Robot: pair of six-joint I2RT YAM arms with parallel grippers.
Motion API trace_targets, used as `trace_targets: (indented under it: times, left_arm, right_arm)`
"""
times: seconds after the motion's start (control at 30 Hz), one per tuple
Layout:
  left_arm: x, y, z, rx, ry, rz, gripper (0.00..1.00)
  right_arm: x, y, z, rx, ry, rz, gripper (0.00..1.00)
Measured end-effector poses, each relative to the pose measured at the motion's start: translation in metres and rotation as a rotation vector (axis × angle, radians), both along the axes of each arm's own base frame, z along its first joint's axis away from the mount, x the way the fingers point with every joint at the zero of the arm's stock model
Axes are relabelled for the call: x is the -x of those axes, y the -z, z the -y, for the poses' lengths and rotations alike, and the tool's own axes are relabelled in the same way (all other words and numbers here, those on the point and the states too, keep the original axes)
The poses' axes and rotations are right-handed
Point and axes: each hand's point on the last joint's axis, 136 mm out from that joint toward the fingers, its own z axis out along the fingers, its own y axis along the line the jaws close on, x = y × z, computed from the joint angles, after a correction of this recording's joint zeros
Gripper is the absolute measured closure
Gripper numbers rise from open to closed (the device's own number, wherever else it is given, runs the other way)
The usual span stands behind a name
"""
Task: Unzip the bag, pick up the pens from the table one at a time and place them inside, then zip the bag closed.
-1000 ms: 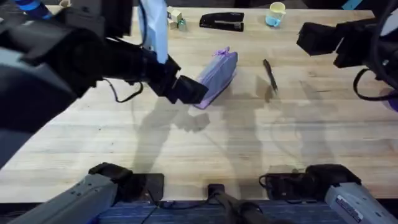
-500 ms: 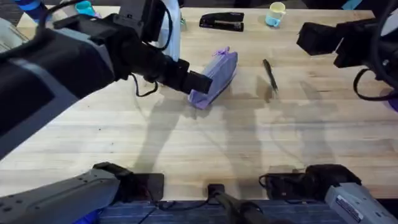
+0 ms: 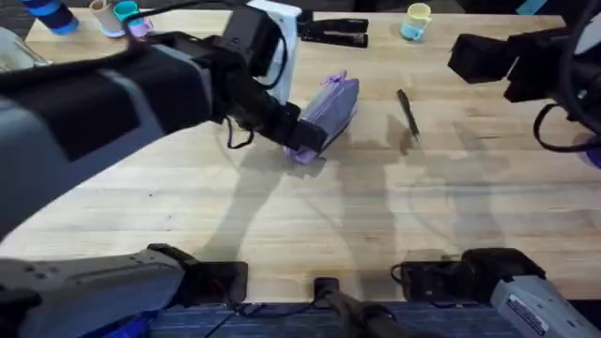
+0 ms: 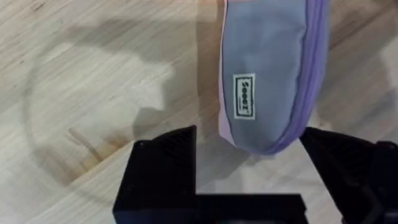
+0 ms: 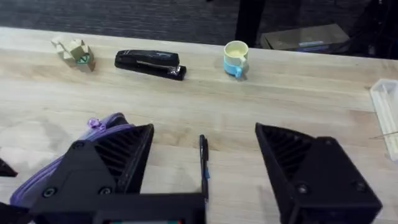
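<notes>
Pale wooden planks formed the table (image 3: 282, 216), on which the purple bag (image 3: 329, 115) lay near the middle with a single black pen (image 3: 407, 111) just to its right, apart from it. The left gripper (image 4: 249, 168) had its fingers spread wide at the near end of the bag, one on either side, not visibly pressing the fabric. The right gripper (image 5: 205, 168) hung open above the table, empty, with the pen lying beyond the gap between its fingers. Judged from these views, the task was at its first step: the zip appeared closed, the pen was outside the bag, and unzipping, loading and closing all remained. The left wrist view showed a small label (image 4: 244, 96) on the bag's side; the right wrist view showed a stapler (image 5: 150, 64) and a cup (image 5: 236, 58) at the far edge.
</notes>
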Motion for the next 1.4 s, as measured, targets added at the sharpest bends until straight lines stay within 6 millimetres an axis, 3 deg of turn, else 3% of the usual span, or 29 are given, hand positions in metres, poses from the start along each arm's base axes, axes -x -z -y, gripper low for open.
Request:
trace_targets:
  times: [0.23,0.5,0.53,0.63,0.73,0.9,1.0,1.13,1.4]
  left_arm:
    - [-0.012,0.003,0.013,0.000,0.020,0.054,0.008]
    - [-0.012,0.003,0.012,-0.003,0.016,0.055,0.006]
    - [-0.012,0.003,0.012,-0.002,0.013,0.054,0.040]
    - [-0.012,0.003,0.012,-0.001,0.014,0.053,0.353]
    - [-0.010,0.002,0.016,0.012,0.025,0.048,0.592]
    - [-0.011,0.001,0.018,0.019,0.026,0.051,0.934]
    - [-0.011,0.001,0.018,0.020,0.025,0.052,0.952]
    - [-0.011,0.001,0.018,0.020,0.025,0.052,0.958]
    - [-0.011,0.001,0.018,0.020,0.025,0.052,0.958]
  right_arm:
    - [0.000,0.000,0.000,0.000,0.000,0.000,0.005]
    - [0.000,0.000,0.000,0.000,0.000,0.000,0.006]
    - [0.000,0.000,0.000,0.000,0.000,0.000,0.006]
    - [0.000,0.000,0.000,0.000,0.000,0.000,0.006]
    - [0.000,0.000,0.000,0.000,0.000,0.000,0.006]
    - [0.000,-0.001,0.000,0.000,0.000,0.005,0.005]
    - [-0.002,-0.005,-0.001,-0.001,-0.004,0.020,0.005]
    - [0.000,-0.007,-0.018,-0.037,-0.100,0.025,0.005]
    - [-0.012,0.008,-0.041,-0.100,-0.221,-0.118,0.005]
